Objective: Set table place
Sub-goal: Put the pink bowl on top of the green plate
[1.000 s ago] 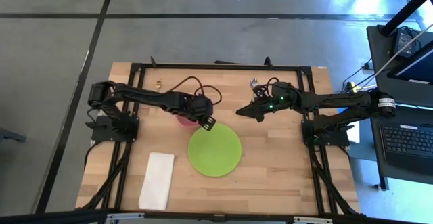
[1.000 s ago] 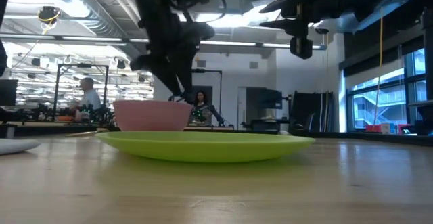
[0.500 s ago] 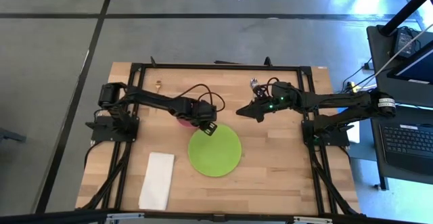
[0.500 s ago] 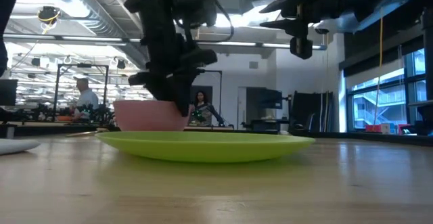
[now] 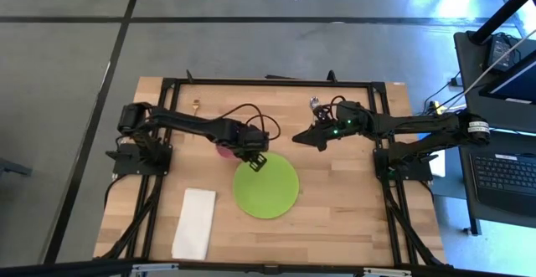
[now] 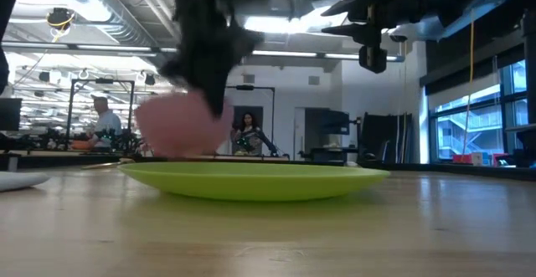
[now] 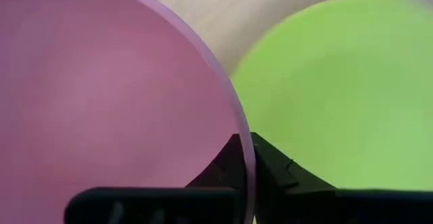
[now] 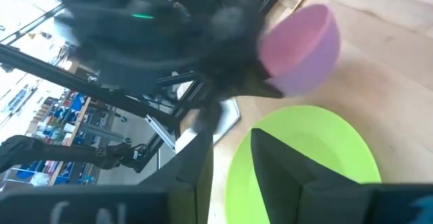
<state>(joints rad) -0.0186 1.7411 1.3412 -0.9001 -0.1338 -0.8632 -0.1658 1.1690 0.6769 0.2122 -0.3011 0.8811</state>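
Gripping pink bowl [image 7: 101,88] rim, left jaws closed.

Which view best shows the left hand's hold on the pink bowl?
The left wrist view: fingers pinch the pink bowl at its rim. The right wrist view shows the bowl tilted and lifted, the low view blurs it, and in the high view the arm mostly covers it.

We can't make out a single word, label, brand, number or sign anywhere here, not on the arms, the tabletop things or the room behind them.
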